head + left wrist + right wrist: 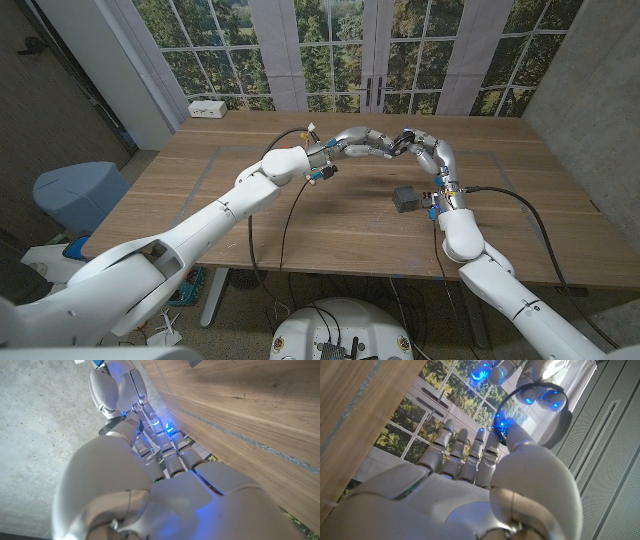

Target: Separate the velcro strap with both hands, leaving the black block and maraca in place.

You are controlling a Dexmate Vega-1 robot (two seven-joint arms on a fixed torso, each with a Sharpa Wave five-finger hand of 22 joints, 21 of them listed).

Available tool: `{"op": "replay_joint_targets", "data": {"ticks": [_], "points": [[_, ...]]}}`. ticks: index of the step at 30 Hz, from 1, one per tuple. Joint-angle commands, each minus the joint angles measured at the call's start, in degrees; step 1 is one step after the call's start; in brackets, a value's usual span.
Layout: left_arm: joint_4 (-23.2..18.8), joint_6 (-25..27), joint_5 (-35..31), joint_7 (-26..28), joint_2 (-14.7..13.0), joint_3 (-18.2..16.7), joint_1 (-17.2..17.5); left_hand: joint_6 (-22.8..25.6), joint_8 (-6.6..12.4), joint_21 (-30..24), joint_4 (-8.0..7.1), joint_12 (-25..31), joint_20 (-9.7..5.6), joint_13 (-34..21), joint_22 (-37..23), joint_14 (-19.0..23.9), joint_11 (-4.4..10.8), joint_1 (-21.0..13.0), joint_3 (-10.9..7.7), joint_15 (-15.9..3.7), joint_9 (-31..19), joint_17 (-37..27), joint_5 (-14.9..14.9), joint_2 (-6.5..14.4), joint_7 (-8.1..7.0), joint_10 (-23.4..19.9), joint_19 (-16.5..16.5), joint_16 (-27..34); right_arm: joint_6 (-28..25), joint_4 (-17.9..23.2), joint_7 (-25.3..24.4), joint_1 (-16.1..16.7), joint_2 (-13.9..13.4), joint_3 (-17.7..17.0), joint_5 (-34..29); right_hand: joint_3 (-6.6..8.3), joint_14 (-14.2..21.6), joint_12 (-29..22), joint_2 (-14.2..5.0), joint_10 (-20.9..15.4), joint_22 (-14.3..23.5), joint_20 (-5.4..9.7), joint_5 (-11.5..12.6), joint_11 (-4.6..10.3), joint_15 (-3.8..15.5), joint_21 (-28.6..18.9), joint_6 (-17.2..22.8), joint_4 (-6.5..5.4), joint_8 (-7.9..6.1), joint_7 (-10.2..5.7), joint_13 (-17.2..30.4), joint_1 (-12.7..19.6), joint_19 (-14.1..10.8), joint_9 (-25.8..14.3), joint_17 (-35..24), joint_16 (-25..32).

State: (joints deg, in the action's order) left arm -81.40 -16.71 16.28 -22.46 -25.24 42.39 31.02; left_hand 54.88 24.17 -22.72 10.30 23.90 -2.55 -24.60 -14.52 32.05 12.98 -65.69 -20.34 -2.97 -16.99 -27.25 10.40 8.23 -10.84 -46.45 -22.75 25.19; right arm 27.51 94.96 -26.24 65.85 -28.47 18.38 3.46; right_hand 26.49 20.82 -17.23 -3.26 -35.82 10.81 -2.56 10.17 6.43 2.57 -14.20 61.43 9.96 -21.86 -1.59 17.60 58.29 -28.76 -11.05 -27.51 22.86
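My two hands meet in the air over the far middle of the table. The left hand [362, 146] reaches in from the left, the right hand [428, 152] from the right, fingertips close together. A short dark piece of the velcro strap [400, 141] shows between them. In the right wrist view the strap [530, 385] is a thin black arc from my right hand's [465, 460] thumb towards the left hand [540, 380]. The black block [407, 198] sits on the table just below the right hand, apart from it. In the left wrist view my left hand [165, 460] points at the right hand [112, 385].
A white box [208, 108] lies at the table's [200, 190] far left corner. Black cables [288, 205] hang from the left arm across the table. A blue bin [78, 195] stands on the floor to the left. Windows stand behind the table.
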Motion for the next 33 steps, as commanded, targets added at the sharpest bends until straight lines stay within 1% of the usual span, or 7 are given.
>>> {"op": "replay_joint_targets", "data": {"ticks": [1, 6, 8, 15, 23, 27, 33], "points": [[1.1, -4.3, 0.6, 3.1, 2.0, -1.4, 1.7, 0.1, 0.15, -0.7, -0.20, -0.3, -1.09, -0.2, -0.3, 0.2, 0.00, -0.7, -0.17, -10.58, 0.1, -0.2, 0.0, 0.0, -0.08, 0.0, -0.5, -0.1, -1.9, 0.3, -0.7, 0.2, 0.3, -0.2, -0.2, -0.74, -0.1, 0.2, 0.31, 0.8, 0.3, -0.10, -0.1, -0.81, 3.40, -0.3, -2.0, -0.09, 1.04, 0.87, 0.4, 0.5, -0.3, -0.2, -0.5, 0.6], [1.1, -5.6, 0.4, 4.6, 2.5, -1.9, 2.4, 1.5, 0.75, -1.3, -0.48, -0.2, -1.20, -0.5, -0.5, 0.4, -0.05, -0.6, 0.00, -10.52, 0.5, -0.7, -0.1, 0.1, 0.47, -0.7, -0.6, -0.1, -1.9, -0.1, -0.4, 0.0, 0.2, -0.2, 0.7, -1.18, -0.5, 0.3, 0.11, 0.8, 0.3, -0.18, 0.0, -1.73, 3.10, -0.3, -3.2, -0.24, 1.82, 2.09, 0.6, 1.0, 0.0, -0.3, -0.8, 0.8], [1.0, -5.6, 0.5, 4.5, 2.4, -1.9, 2.5, 1.7, 0.83, -1.4, -0.48, -0.1, -1.16, -0.6, -0.5, 0.4, -0.05, -0.6, 0.06, -10.53, 0.5, -0.8, -0.1, 0.1, 0.45, -1.0, -0.6, -0.1, -1.1, -0.7, -0.4, -0.2, 0.6, -0.2, 1.1, -1.58, -0.3, -0.1, -1.00, -0.2, 0.4, 0.20, 0.2, -0.68, 3.59, -0.4, -1.0, -0.74, 1.30, 1.75, 0.8, 1.0, 0.1, -0.3, -1.2, 1.3], [0.7, -6.3, -0.4, 6.1, 2.5, -2.1, 3.1, 2.8, 1.26, -2.1, -0.40, 0.4, -1.25, -1.0, -0.7, 0.7, -0.06, -0.6, 0.38, -10.53, 1.0, -1.4, -0.2, -0.2, 0.76, -2.7, -0.6, 0.1, -1.2, -1.3, -1.7, -0.5, 1.4, -0.3, 0.9, -2.34, 0.5, -0.7, -2.62, -1.8, 0.5, 1.14, 0.1, -0.31, 4.65, -0.8, 0.0, -1.27, 1.60, 3.12, 1.2, 0.8, -0.3, -0.3, -1.6, 2.2], [0.5, -6.5, -0.2, 6.0, 2.5, -2.1, 3.3, 2.7, 1.19, -2.9, -0.32, -0.1, -1.23, -0.8, -0.9, 0.8, -0.10, -1.0, 0.42, -10.55, 1.7, -1.8, -0.2, -0.3, 1.11, -2.8, -0.2, -0.3, -2.8, -1.2, -8.9, -0.2, 4.4, -0.9, -3.5, -3.73, 1.7, -1.7, -3.77, -4.8, 0.7, 2.82, -0.4, 2.05, 7.15, -1.7, 1.7, -1.06, 1.87, 3.44, 1.8, 1.5, -1.7, -0.3, -2.4, 3.9], [0.7, -6.3, 0.8, 4.5, 2.5, -1.9, 2.9, 3.3, 1.37, -3.2, -0.58, 0.3, -1.11, -1.3, -1.0, 0.6, -0.49, -0.8, 0.67, -10.59, 1.9, -2.0, -0.3, -0.3, 1.88, -3.3, 0.2, -0.6, -2.7, -1.5, -10.6, -0.2, 5.4, -1.0, -3.6, -4.13, 2.0, -2.0, -4.00, -5.6, 0.7, 3.10, -0.3, 1.70, 7.38, -2.0, 2.0, -1.02, 1.87, 4.00, 2.0, 1.7, -2.0, -0.4, -2.7, 4.3], [1.0, -6.2, 2.0, 3.0, 2.6, -1.8, 2.5, 3.2, 1.31, -3.6, -0.61, 0.7, -0.87, -2.2, -1.1, 0.7, -0.63, -0.7, 1.02, -10.58, 2.1, -2.4, -0.4, -0.4, 1.79, -2.8, 0.5, -0.9, -2.3, -2.5, -11.6, -0.6, 6.5, -1.2, -2.6, -4.39, 2.2, -2.1, -4.35, -6.0, 0.8, 2.88, -0.3, 0.88, 6.86, -2.3, 1.8, -0.73, 1.80, 5.12, 2.3, 2.4, -2.3, -0.9, -2.7, 4.6]]}}
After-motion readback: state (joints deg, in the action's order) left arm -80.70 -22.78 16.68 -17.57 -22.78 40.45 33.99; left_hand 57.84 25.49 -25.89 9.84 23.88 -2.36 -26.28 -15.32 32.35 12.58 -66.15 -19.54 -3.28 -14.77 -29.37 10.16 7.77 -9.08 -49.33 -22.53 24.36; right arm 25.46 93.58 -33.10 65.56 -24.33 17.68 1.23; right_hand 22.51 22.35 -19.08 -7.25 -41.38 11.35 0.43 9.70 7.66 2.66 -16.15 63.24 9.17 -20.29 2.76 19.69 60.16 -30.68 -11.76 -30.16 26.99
